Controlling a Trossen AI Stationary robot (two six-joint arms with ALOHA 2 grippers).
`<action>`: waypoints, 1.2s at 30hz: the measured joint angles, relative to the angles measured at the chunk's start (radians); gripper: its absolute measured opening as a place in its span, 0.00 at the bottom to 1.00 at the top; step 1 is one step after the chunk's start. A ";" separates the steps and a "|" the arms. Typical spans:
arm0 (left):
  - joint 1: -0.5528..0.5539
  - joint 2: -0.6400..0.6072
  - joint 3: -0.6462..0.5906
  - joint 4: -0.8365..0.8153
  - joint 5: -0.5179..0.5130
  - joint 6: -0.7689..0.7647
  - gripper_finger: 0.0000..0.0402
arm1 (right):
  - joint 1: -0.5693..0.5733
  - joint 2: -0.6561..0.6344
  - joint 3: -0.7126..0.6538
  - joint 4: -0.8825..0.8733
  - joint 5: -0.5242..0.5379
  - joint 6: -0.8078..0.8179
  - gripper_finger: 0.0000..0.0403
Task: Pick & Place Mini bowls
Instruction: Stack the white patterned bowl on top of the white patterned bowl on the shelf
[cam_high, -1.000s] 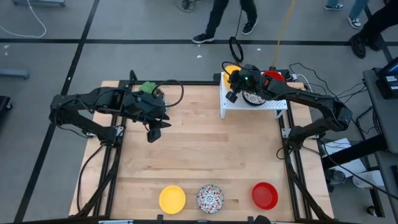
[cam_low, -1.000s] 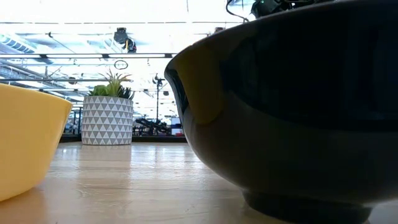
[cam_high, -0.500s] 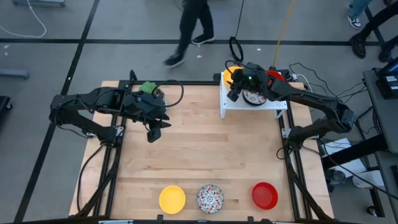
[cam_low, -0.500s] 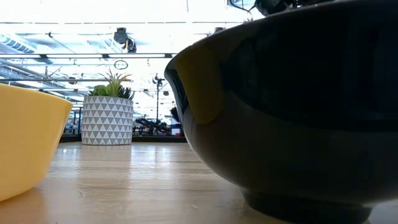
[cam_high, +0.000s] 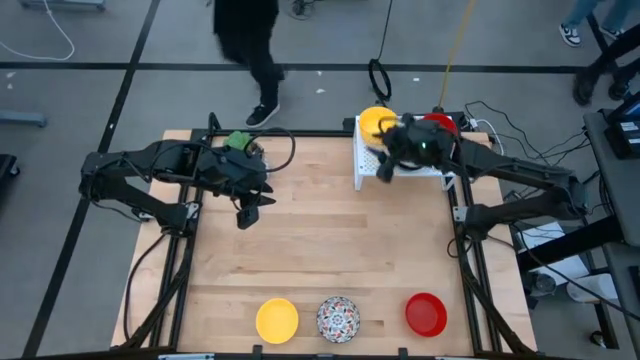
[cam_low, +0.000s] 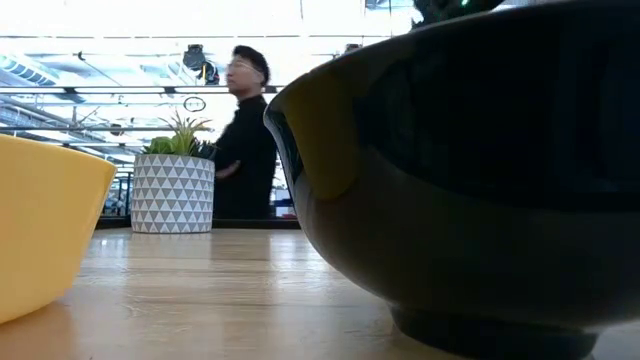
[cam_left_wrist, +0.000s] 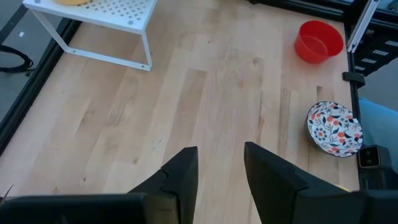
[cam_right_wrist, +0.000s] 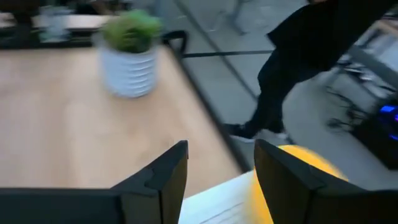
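Note:
Three mini bowls stand on their bases along the table's near edge: a yellow one (cam_high: 277, 320), a patterned one (cam_high: 338, 318) and a red one (cam_high: 426, 314). On the white rack (cam_high: 365, 172) at the far right sit another yellow bowl (cam_high: 374, 122) and another red one (cam_high: 441, 122). My right gripper (cam_high: 384, 167) hovers open over the rack, fingers level and pointing toward the table's left, with nothing between them (cam_right_wrist: 221, 168). My left gripper (cam_high: 245, 215) hangs open and empty over the far left of the table (cam_left_wrist: 221, 171).
A white pot with a green plant (cam_high: 240, 142) stands at the table's far left edge. A person (cam_low: 245, 140) walks past beyond the far edge. Bare wood (cam_high: 330, 240) fills the table's middle. The low view is largely blocked by the patterned bowl (cam_low: 470, 170).
My right arm has drawn back toward the table's right edge over the rack and turned, and now covers the patterned bowl that showed on the rack. A person has walked leftward behind the table.

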 joint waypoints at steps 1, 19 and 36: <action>0.000 0.000 0.000 0.006 0.000 0.001 0.33 | 0.031 -0.008 0.000 -0.024 0.000 0.009 0.42; -0.047 0.109 -0.002 0.048 0.055 -0.005 0.33 | 0.612 -0.018 -0.136 -0.070 0.008 0.324 0.42; -0.119 0.188 -0.002 0.098 0.053 -0.083 0.33 | 0.933 0.333 -0.275 0.415 -0.182 0.099 0.42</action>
